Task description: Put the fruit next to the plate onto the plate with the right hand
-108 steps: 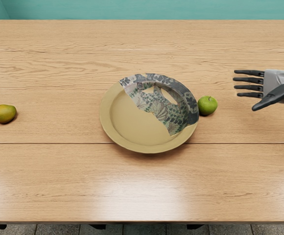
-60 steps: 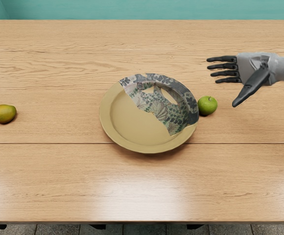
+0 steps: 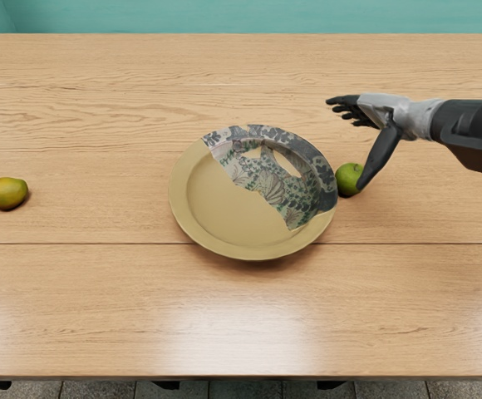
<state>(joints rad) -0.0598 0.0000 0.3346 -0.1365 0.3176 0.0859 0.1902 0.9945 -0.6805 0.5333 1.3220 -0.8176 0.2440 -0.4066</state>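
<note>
A green apple [image 3: 347,178] lies on the table, touching the right rim of a tan plate [image 3: 224,216] with a leafy pattern on its right side. My right hand [image 3: 359,133] hovers just above and behind the apple, fingers spread and holding nothing. Its dark fingers [image 3: 342,103] point left while the thumb [image 3: 376,160] reaches down along the apple's right side and partly covers it. A mango [image 3: 5,192] lies far off at the table's left edge. The left arm does not show.
The wooden table [image 3: 241,316] stretches wide in front of the plate. Its front edge runs along the bottom of the view. A teal wall stands behind the far edge.
My right hand has moved left from the right edge to above the apple. It has turned so that the thumb now points down beside the fruit. The apple has not moved.
</note>
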